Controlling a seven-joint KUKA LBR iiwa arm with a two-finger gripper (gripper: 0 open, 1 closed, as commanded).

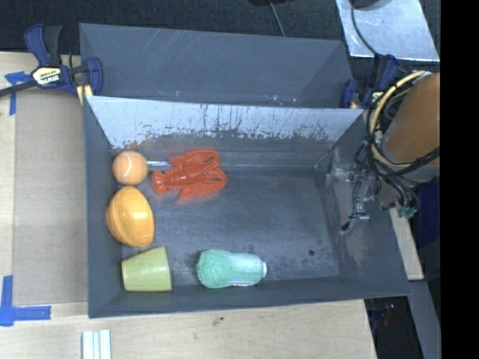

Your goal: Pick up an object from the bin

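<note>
My gripper (358, 203) hangs over the bin's right wall, with nothing seen in it. All the loose things lie well to its left. Nearest is a pale green, cabbage-shaped toy (230, 268) on its side by the front wall. A red toy lobster (190, 176) lies near the back wall, left of the middle.
By the left wall are a small orange ball (130, 167), a larger orange-yellow egg-shaped thing (130, 216) in front of it, and a yellow-green cup (147, 270) on its side in the front left corner. The arm with its orange cover and cables stands outside the right rim.
</note>
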